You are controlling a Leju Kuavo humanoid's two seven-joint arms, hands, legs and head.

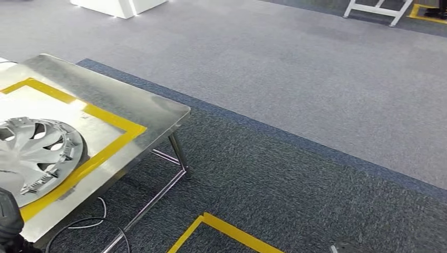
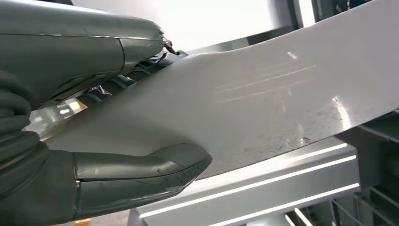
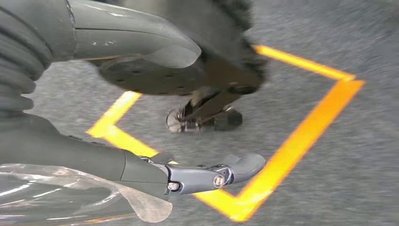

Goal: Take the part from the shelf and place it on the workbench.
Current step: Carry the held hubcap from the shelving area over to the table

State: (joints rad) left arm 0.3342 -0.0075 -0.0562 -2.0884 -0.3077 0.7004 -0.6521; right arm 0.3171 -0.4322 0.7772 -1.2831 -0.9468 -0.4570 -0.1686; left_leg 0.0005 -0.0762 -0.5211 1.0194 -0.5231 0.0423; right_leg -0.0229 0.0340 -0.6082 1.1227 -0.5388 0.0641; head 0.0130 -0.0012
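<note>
A silver wheel cover (image 1: 37, 153) lies flat on the steel workbench (image 1: 132, 105), inside its yellow taped rectangle, at the left of the head view. My left hand (image 1: 8, 224) reaches in at the lower left corner, at the workbench's near edge. In the left wrist view, the left hand (image 2: 56, 70) grips the part, a smooth grey panel (image 2: 263, 94), with the thumb on one face and dark fingers on the other. My right hand (image 3: 70, 155) hangs over the carpet, fingers apart and holding nothing.
The workbench's right corner and a slanted steel leg (image 1: 179, 153) stand over dark carpet, with a cable (image 1: 89, 224) looped beneath. A yellow taped square (image 1: 226, 232) marks the floor near me. A white platform (image 1: 118, 6) and a white frame (image 1: 377, 10) stand far off.
</note>
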